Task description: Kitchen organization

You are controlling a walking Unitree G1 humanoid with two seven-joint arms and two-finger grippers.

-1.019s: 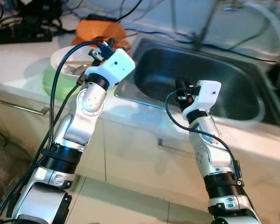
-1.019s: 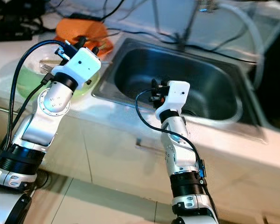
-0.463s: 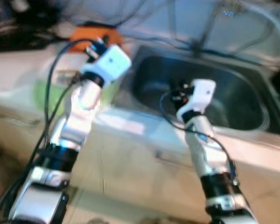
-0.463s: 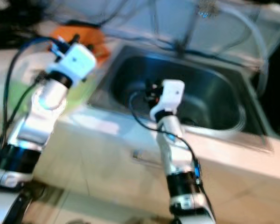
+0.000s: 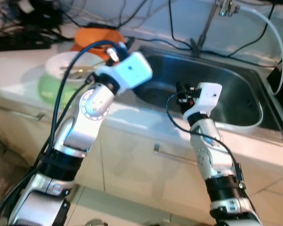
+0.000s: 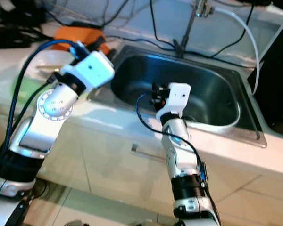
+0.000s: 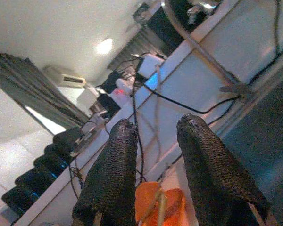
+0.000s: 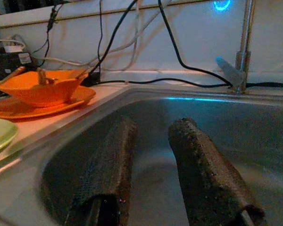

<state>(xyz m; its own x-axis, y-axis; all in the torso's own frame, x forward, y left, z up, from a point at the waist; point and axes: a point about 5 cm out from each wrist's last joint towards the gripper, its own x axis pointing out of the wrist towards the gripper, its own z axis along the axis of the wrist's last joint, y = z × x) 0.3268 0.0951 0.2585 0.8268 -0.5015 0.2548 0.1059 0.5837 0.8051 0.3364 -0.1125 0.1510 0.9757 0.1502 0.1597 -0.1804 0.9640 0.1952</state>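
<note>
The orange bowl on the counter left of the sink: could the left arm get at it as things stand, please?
Probably yes. The left gripper hangs with open, empty jaws close by the orange bowl, and only cables trail near it.

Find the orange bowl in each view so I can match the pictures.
Left eye: orange bowl at top, left of the sink.
Right eye: top left, behind the left arm.
Left wrist: between the fingertips, low.
Right wrist: far left.
Shared landmark: the tap.

Black cables behind the sink
</note>
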